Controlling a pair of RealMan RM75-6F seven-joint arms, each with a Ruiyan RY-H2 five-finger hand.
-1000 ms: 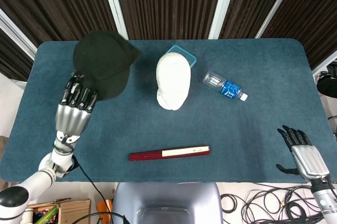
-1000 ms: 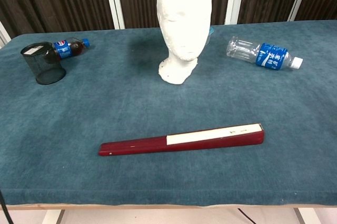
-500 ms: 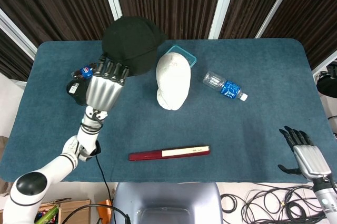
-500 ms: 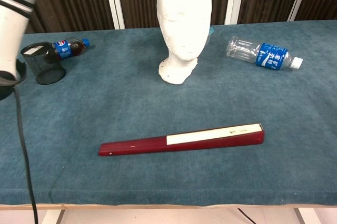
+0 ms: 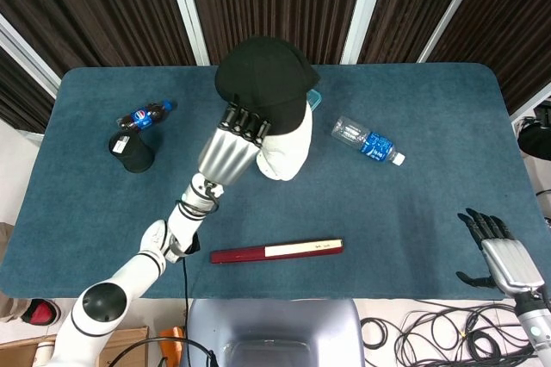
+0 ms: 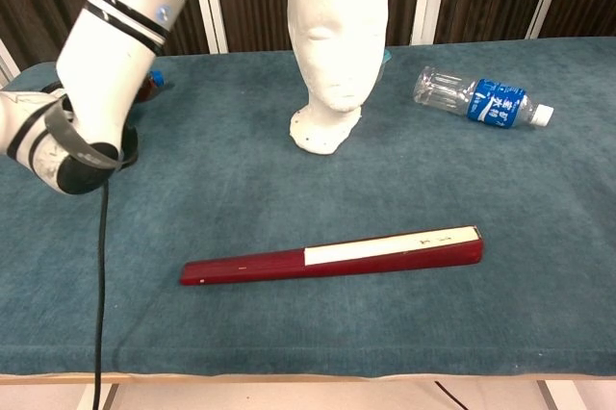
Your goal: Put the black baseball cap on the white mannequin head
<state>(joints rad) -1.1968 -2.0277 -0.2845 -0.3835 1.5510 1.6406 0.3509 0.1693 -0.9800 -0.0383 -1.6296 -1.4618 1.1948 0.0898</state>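
Holding the black baseball cap [image 5: 263,78] from its near edge, the left hand [image 5: 231,145] has its fingers [image 5: 244,121] curled onto the cap, which sits over the top of the white mannequin head [image 6: 337,39] in the head view; seating can't be judged. Right hand [image 5: 506,257] hangs off the table's [image 5: 430,212] near right corner, fingers apart, holding nothing. Closed red fan [image 6: 332,256] lies near front, clear water bottle [image 6: 476,99] right of the mannequin

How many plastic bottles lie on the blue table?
2. The dark cola bottle with a blue label lies far left beside the black cup; the clear water bottle lies right of the white mannequin head.
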